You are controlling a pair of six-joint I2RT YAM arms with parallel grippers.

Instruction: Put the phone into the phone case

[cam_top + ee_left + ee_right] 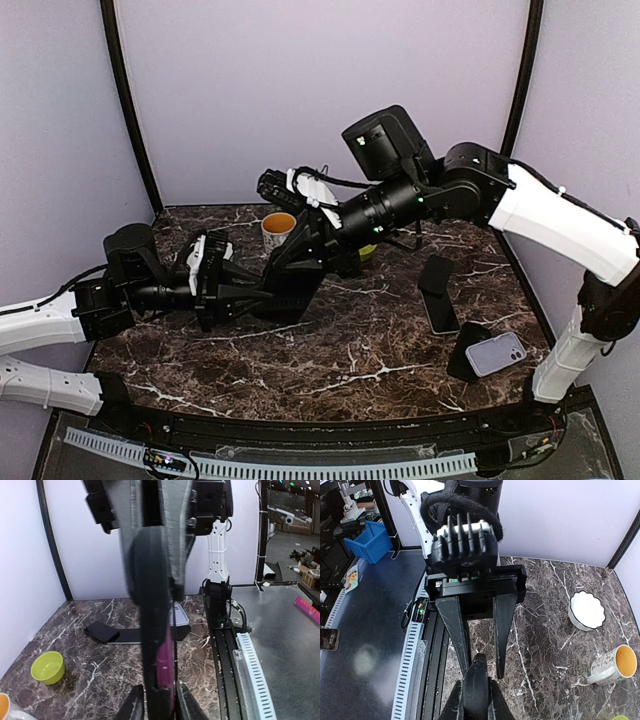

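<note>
Right pincer pinches 1 dark slab [154, 630] (phone or case, unclear), seemingly rigid, light, slick, best clamped across flat faces.

We log on the dark marble desk [350, 350]: orange-lined mug [278, 229], white scalloped bowl [586, 610], and lime-green bowl [48, 667].

Left arm [40, 320]: lies low, runs from the lower left of the top view, stretched nearly flat toward centre.
Right arm [545, 215]: stands up at the right edge, elbow high in the upper right, forearm slanting down-left to centre.
Left gripper [159, 702]: my fingers stand apart, one to each side of a dark slab [152, 630].
Right gripper [475, 700]: pinched tight on the slab's opposite end.
Meeting: my two grippers point nose to nose, mid-frame.
</note>
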